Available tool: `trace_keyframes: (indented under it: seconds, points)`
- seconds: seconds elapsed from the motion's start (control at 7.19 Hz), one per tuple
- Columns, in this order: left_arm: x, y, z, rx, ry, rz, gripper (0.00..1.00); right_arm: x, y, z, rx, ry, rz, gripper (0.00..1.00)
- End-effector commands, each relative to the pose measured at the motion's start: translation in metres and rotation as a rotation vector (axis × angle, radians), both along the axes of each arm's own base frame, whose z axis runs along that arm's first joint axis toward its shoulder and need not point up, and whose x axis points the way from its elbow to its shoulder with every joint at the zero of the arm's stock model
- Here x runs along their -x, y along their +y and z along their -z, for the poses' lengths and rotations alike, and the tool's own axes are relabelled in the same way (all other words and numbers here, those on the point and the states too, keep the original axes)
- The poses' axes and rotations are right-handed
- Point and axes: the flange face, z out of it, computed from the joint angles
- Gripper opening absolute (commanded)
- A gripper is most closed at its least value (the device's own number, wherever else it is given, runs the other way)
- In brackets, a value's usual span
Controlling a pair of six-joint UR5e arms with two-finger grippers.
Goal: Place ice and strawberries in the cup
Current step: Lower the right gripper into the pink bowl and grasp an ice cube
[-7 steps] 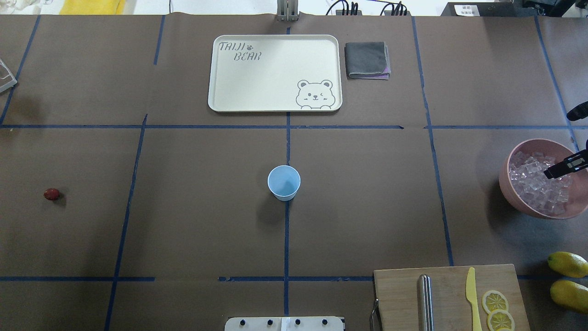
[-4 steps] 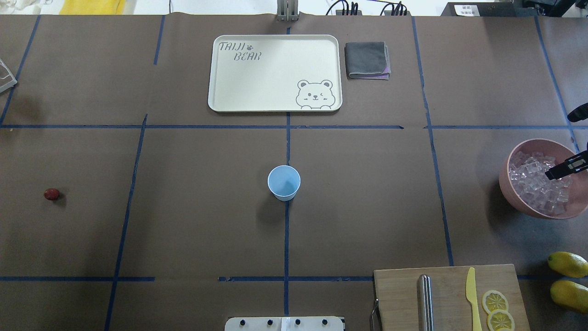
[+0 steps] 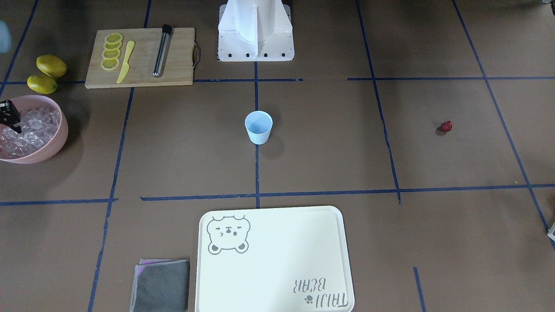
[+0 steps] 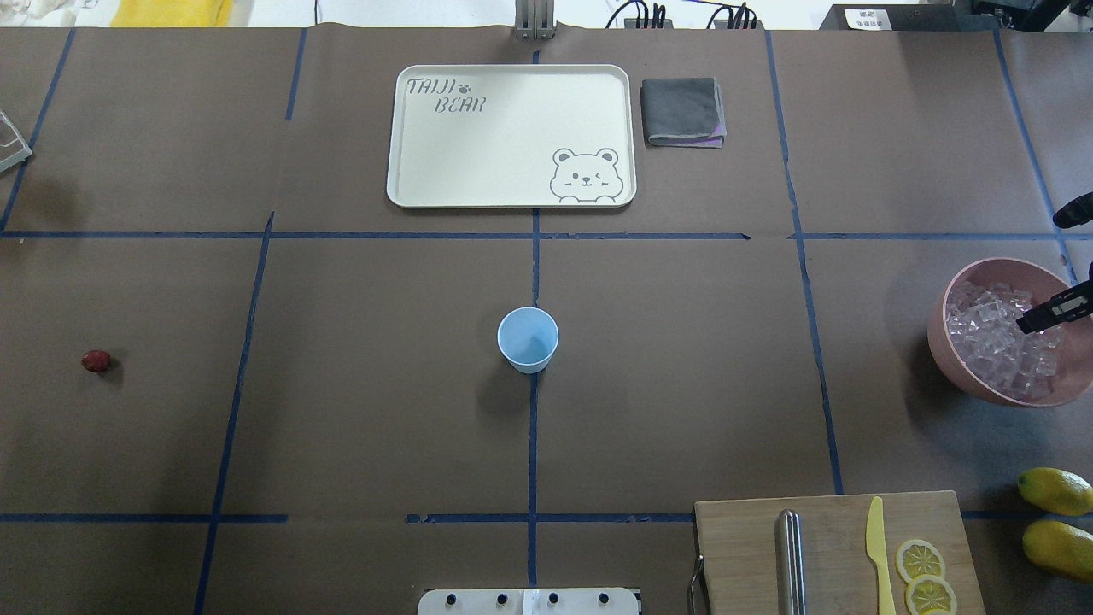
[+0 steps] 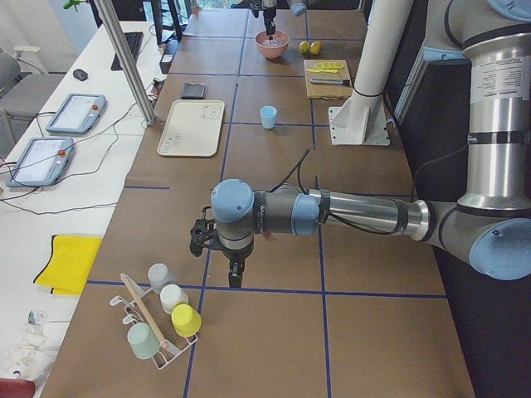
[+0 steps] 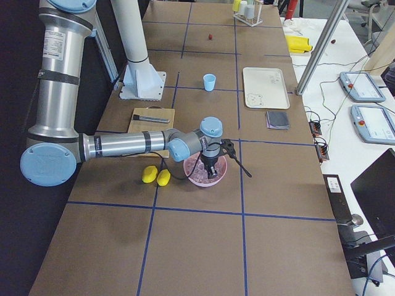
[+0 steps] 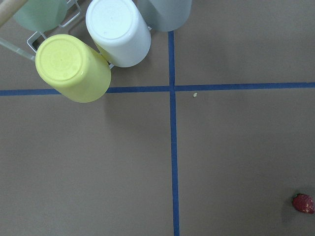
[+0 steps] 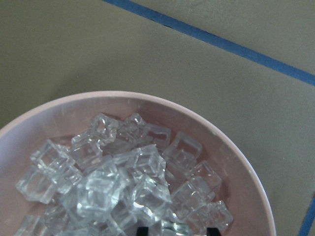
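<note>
Two fingertips [image 8: 142,231] of the right gripper [image 8: 176,230] show at the bottom edge of its wrist view, set well apart and down at the top of the ice [image 8: 118,182]; the jaws stand open, with cubes lying between them and nothing clamped. All the ice is heaped in a pink bowl [image 4: 946,359] at the robot's far right side of the table. The cup [image 4: 528,339] stands upright at the table's middle, on a blue tape line, with nothing showing inside it; it is well apart from the bowl. One strawberry [image 4: 96,360] lies alone on the brown paper far to the robot's left, well apart from the cup. The left gripper [image 5: 236,275] hangs over the table's left end near a rack of upturned cups [image 7: 73,68]; whether it is open or closed I cannot tell. On the far side of the cup lie a cream tray [image 4: 512,137] and a folded grey cloth [image 4: 683,111]; near the robot sits a wooden board [image 4: 743,547] with lemon slices [image 4: 920,559], and two lemons [image 4: 1055,491] lie just right of it.
</note>
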Motion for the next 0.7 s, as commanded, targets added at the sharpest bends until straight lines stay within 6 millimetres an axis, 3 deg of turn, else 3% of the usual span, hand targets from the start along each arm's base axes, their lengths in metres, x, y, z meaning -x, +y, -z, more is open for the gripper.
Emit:
trace_keyframes:
  seconds: [0.0, 0.28, 0.56]
  points:
    - [0.000, 0.011, 0.001, 0.000, 0.000, 0.000, 1.00, 0.000, 0.000, 0.000, -0.001, -0.001, 0.000, 0.24]
    - [0.000, 0.012, 0.001, 0.000, 0.000, 0.000, 1.00, 0.000, 0.000, 0.003, -0.002, -0.006, 0.001, 0.00]
    - [0.000, 0.012, 0.004, -0.005, 0.000, 0.000, 1.00, -0.011, 0.006, 0.035, -0.048, -0.035, -0.015, 0.00]
